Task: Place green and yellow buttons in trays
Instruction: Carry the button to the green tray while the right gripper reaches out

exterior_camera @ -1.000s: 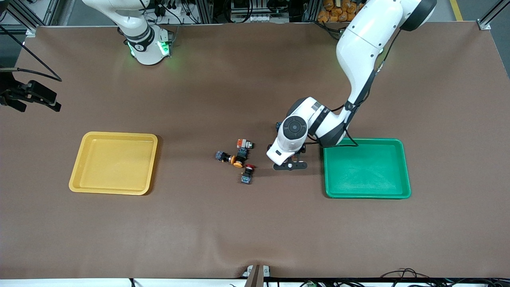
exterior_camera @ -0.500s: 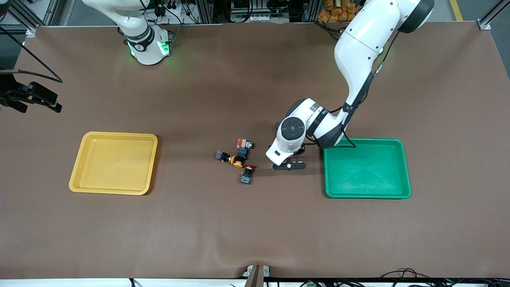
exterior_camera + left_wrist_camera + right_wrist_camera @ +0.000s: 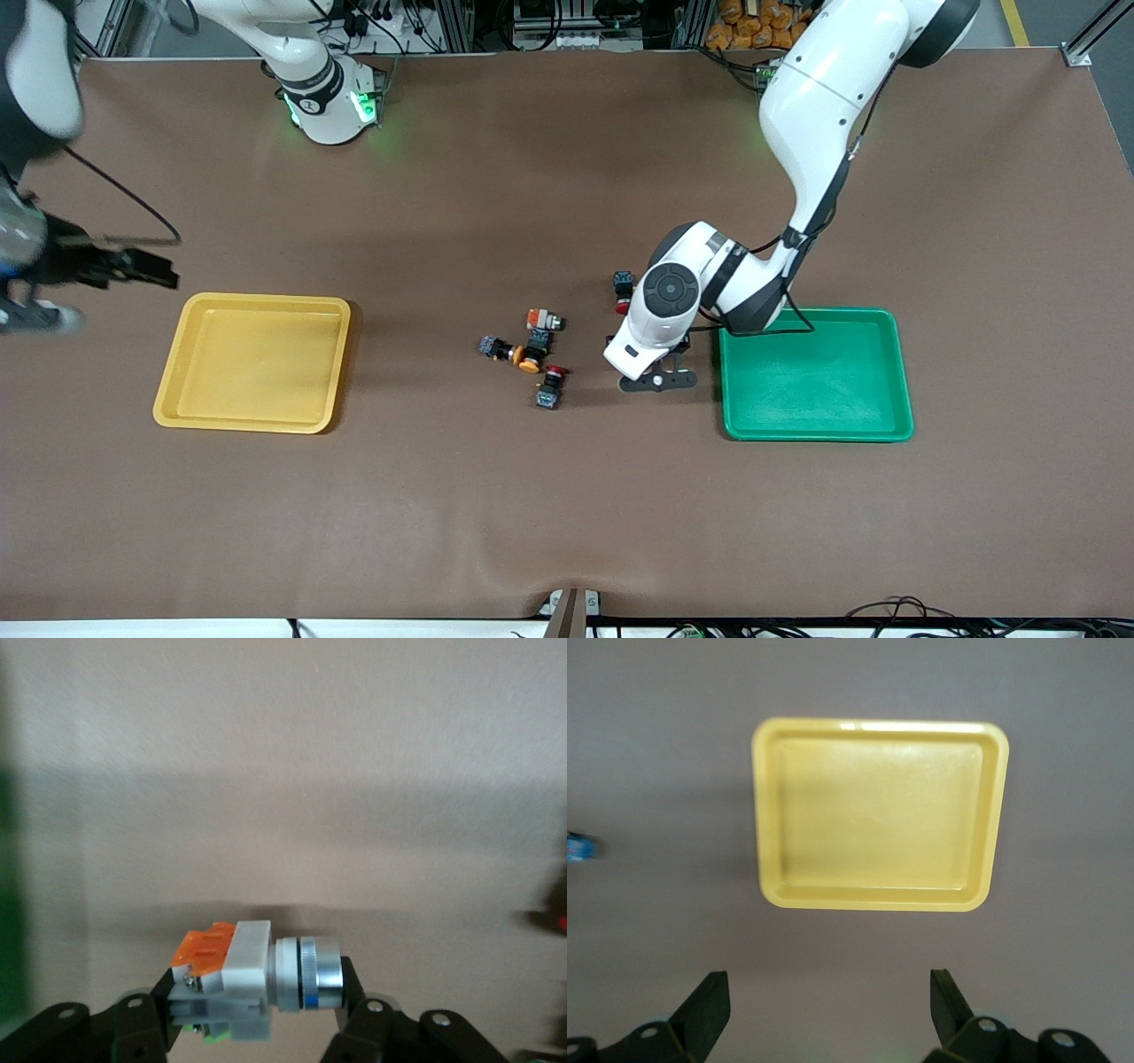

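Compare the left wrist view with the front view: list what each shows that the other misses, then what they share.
Only the left wrist view shows the left gripper shut on a white-bodied button with an orange part and a metal collar. Only the front view shows the yellow tray, the cluster of buttons on the table between the trays, a red-capped switch beside the left arm's wrist, and the right gripper by the yellow tray. Both show the brown table and the green tray, a green edge in the wrist view.
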